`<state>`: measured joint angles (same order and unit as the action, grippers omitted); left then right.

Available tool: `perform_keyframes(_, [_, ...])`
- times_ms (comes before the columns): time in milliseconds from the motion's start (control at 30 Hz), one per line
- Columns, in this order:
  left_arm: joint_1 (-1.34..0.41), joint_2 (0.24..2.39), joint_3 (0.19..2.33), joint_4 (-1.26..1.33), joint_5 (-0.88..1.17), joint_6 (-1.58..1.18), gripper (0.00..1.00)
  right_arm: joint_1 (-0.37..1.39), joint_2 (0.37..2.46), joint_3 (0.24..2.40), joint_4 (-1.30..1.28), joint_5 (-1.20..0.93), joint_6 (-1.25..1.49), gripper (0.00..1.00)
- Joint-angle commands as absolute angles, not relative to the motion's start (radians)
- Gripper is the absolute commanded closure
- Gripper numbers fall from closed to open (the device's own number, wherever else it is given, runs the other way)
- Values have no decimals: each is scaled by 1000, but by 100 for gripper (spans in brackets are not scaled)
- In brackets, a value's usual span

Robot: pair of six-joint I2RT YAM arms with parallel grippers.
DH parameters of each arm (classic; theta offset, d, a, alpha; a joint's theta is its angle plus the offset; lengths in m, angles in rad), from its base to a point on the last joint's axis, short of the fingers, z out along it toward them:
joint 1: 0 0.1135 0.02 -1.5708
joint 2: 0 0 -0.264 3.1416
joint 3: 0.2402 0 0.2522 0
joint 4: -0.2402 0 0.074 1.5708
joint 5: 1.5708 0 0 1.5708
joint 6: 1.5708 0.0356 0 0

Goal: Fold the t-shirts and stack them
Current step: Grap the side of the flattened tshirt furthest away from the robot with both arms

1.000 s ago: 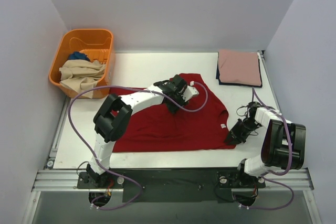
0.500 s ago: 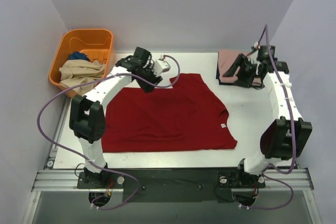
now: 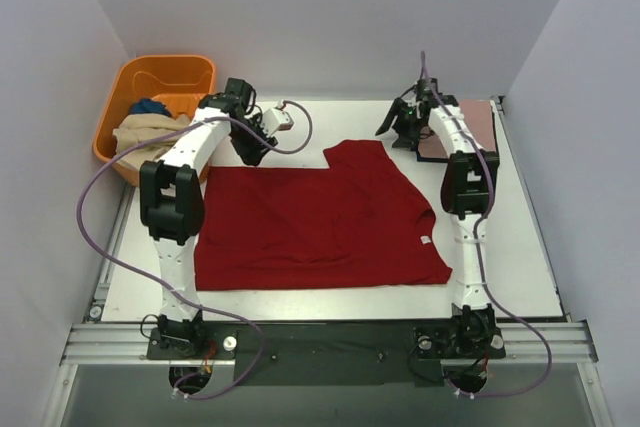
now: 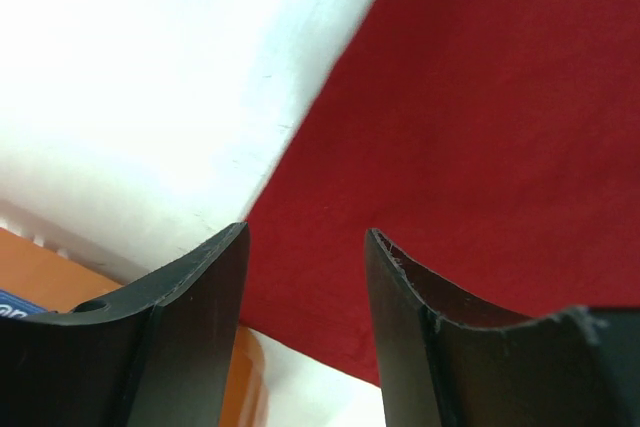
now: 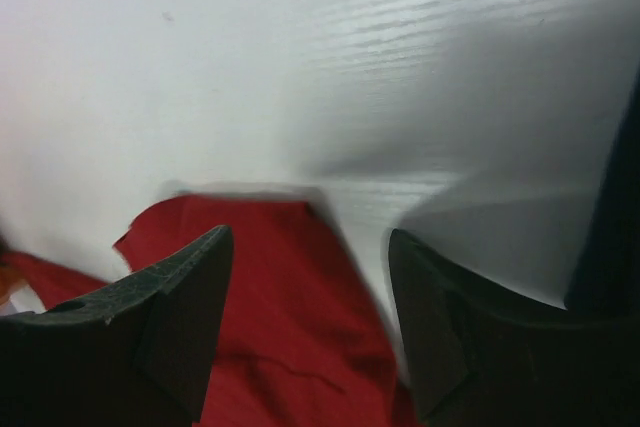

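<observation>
A dark red t-shirt (image 3: 320,217) lies spread flat in the middle of the table. My left gripper (image 3: 250,150) is open and empty above its back left edge, near the basket. In the left wrist view the red cloth (image 4: 480,117) shows between and beyond the open gripper (image 4: 305,230). My right gripper (image 3: 393,127) is open and empty above the shirt's back right corner. That corner (image 5: 270,287) shows between the open right gripper (image 5: 310,232). A folded dusty pink t-shirt (image 3: 478,127) lies at the back right, partly hidden by the right arm.
An orange basket (image 3: 160,72) stands at the back left, holding a beige t-shirt (image 3: 150,135) and a blue one (image 3: 150,105). Its orange wall (image 4: 60,277) shows close to the left fingers. Grey walls close in the table on three sides.
Both arms swung from the shirt's middle and right edge to the back. Lately the left gripper moved left toward the basket. The right gripper moved left off the pink stack.
</observation>
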<state>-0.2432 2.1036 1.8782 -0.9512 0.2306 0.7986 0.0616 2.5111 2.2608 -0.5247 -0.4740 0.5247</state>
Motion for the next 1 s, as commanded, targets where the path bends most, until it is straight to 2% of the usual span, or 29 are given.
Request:
perform_keyframes(0, [-206, 2169, 1996, -1014, 232, 862, 40, 71, 2591, 2333, -483, -382, 613, 42])
perform_keyframes(267, [-184, 2209, 2002, -1055, 239, 922, 40, 120, 2638, 2292, -463, -472, 658, 50])
perform_keyframes(333, [-176, 2215, 2011, -1068, 248, 934, 40, 127, 2646, 2290, -462, -511, 675, 56])
perform_keyframes(467, [-175, 2221, 2022, -1081, 247, 962, 40, 133, 2654, 2289, -443, -577, 698, 74])
perform_keyframes(500, [-170, 2226, 2025, -1084, 250, 969, 40, 133, 2655, 2289, -437, -601, 710, 83])
perform_keyframes(533, [-169, 2227, 2025, -1086, 252, 980, 39, 130, 2651, 2289, -431, -610, 713, 87])
perform_keyframes(567, [-164, 2235, 2028, -1091, 252, 989, 39, 127, 2646, 2287, -433, -615, 719, 99])
perform_keyframes(967, [-150, 2331, 2134, -1069, 209, 1204, 38, 41, 2234, 2031, -376, -653, 499, 100])
